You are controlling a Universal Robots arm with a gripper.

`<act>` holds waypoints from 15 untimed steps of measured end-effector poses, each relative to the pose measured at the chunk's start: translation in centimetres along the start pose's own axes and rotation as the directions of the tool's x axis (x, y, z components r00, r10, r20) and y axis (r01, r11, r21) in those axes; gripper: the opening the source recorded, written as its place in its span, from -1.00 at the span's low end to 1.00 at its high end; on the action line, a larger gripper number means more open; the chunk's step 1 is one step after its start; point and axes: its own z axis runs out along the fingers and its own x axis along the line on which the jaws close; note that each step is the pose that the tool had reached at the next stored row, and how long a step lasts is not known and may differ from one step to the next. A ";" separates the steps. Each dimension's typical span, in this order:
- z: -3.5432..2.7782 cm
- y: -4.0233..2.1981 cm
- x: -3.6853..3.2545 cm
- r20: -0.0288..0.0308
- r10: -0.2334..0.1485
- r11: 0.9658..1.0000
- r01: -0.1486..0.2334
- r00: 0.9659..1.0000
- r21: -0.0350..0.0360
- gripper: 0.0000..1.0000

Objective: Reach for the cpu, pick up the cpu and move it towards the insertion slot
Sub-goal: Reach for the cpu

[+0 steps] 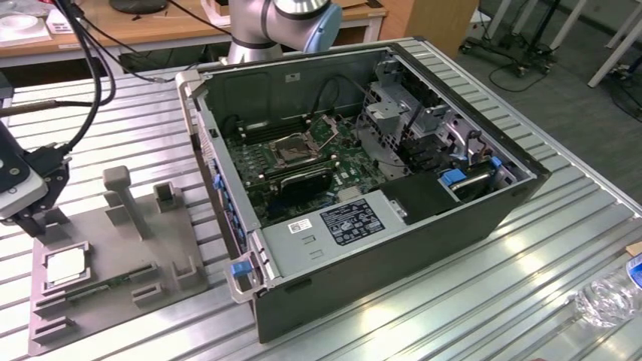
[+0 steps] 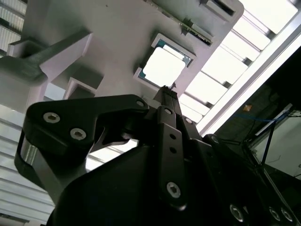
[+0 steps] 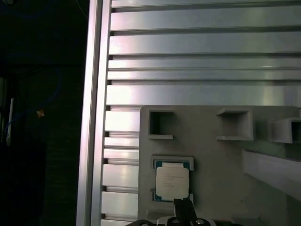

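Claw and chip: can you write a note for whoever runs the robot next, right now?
Claw: close above the chip; it is shut, with nothing in it.
Chip: lies flat in its nest on the grey plate, at the exterior view's left.
Slot: inside the open case, far from the claw.
Done: the reach is nearly there.
Left: chip not yet picked up, not yet moved towards the slot.
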 end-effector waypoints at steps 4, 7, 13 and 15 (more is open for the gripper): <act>0.11 -0.04 0.02 0.000 0.000 1.000 0.000 1.000 0.000 -0.79; 0.12 -0.05 0.02 0.000 0.000 1.000 0.000 1.000 0.000 -0.79; 0.80 -0.09 0.03 0.000 0.000 1.000 0.000 1.000 0.000 -0.79; 1.12 -0.11 0.02 0.000 0.000 1.000 0.000 1.000 0.000 -0.79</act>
